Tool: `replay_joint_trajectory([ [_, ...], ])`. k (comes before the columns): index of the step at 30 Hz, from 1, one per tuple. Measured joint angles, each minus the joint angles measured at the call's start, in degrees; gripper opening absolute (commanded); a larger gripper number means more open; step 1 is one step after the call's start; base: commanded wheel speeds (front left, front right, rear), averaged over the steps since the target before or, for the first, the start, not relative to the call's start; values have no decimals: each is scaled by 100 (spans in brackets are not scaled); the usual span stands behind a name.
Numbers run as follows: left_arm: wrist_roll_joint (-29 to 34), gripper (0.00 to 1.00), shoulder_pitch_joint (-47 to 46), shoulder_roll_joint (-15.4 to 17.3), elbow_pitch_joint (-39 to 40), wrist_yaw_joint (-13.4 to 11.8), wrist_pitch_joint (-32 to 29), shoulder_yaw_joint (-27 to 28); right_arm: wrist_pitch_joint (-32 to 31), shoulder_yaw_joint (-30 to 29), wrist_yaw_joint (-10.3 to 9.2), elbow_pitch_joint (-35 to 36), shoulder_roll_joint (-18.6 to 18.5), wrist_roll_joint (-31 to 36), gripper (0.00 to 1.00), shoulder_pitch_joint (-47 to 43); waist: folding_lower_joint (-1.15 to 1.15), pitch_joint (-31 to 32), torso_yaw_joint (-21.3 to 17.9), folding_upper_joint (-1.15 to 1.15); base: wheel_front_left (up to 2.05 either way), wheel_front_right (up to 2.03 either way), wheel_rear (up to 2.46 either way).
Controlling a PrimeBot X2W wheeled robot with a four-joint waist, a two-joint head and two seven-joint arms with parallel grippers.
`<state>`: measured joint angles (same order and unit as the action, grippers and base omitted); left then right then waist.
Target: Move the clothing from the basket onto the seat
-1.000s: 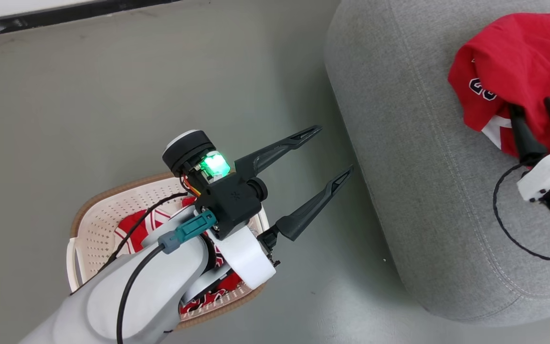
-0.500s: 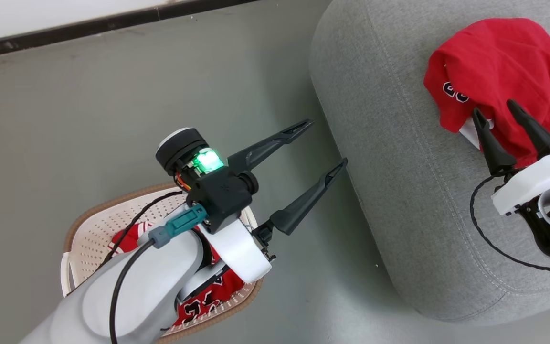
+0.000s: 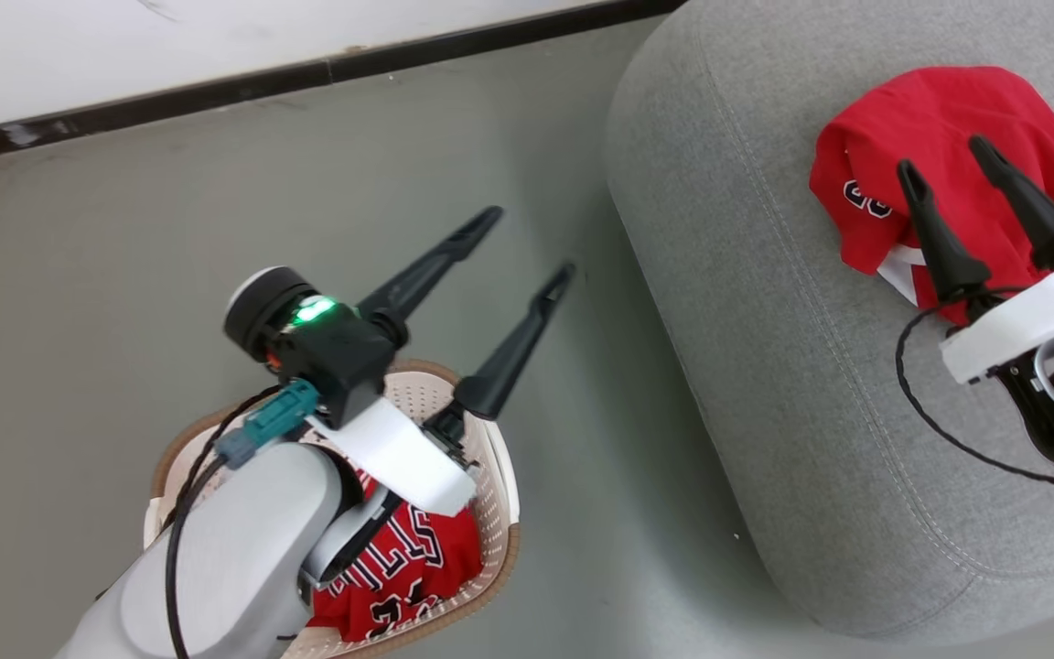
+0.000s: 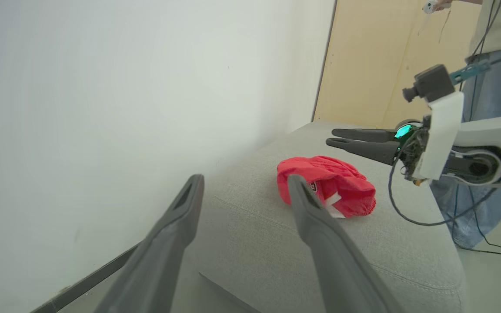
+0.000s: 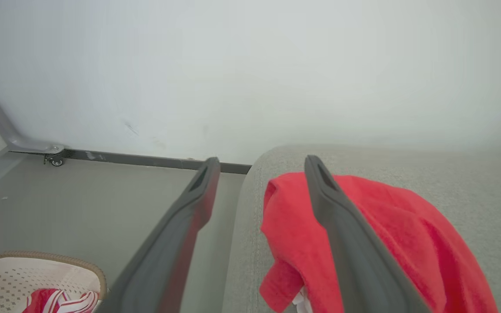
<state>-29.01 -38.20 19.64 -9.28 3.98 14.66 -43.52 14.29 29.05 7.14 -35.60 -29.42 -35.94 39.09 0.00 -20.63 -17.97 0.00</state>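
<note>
Left claw [image 3: 528, 243] stands wide and empty over the floor [image 3: 216, 229]. Behind it, under its wrist, the basket [image 3: 498, 499] holds a jersey [image 3: 399, 567]. Right claw [image 3: 943, 156] is likewise wide and empty, its fingers spread just above a crumpled red garment [image 3: 948, 105] lying beneath them on the seat [image 3: 765, 320], apart from it. A person [image 4: 500, 87] stands behind that claw's arm.

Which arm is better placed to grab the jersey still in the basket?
Left. The open left gripper sits by the basket with the jersey; the right gripper is away over the red garment on the sofa.
</note>
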Motion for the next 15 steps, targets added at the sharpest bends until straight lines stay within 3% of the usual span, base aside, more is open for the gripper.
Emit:
replay_joint_trajectory([
  [15, -102, 100, 833, 0, 154, -591, 0, 1172, 16, -558, 0, 767, 460, 626, 100, 200, 0, 355, 459, 0, 0, 0, 0],
])
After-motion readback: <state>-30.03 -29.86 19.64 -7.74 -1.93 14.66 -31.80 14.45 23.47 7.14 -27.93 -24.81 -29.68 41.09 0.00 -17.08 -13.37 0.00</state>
